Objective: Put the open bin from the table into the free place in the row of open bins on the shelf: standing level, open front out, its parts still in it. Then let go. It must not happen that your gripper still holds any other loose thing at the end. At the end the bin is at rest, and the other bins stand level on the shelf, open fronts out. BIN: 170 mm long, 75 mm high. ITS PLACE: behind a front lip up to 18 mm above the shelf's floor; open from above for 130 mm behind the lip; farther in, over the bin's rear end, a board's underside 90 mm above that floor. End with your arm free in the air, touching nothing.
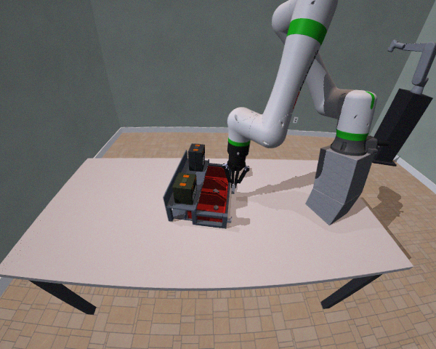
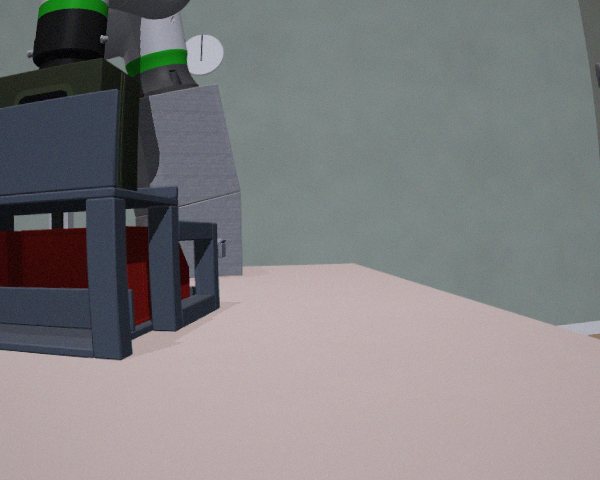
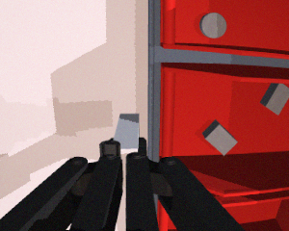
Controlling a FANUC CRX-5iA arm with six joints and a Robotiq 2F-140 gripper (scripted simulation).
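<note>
The task's red open bin cannot be singled out by look from its matching neighbours; the red open bins (image 1: 213, 195) (image 2: 54, 258) (image 3: 197, 103) that show all stand in the slate-blue shelf rack (image 1: 210, 213) (image 2: 105, 268) (image 3: 154, 87), left of centre in the top view. In the wrist view, the bin at the right of the frame, around mid-height, holds two grey blocks (image 3: 276, 98), and the one in the upper right holds a round grey piece (image 3: 213, 25). A slate bar runs between these two, and a third bin is partly in view at the lower right. The black two-finger gripper (image 1: 234, 183) (image 3: 129, 128) points down just beside the rack's front, its fingers close together with a narrow gap between them. Ahead of the fingertips in the wrist view is a pale grey tab; whether they touch it cannot be told. On the rack's upper board stand two dark boxes (image 1: 184, 187) with orange marks, one nearer the frame's bottom. The rack rests on the pale table (image 1: 135, 248) (image 2: 367, 387), and the white arm (image 1: 293, 71) reaches over from its grey pedestal (image 1: 340, 180) (image 2: 197, 144) at the right of the top view.
</note>
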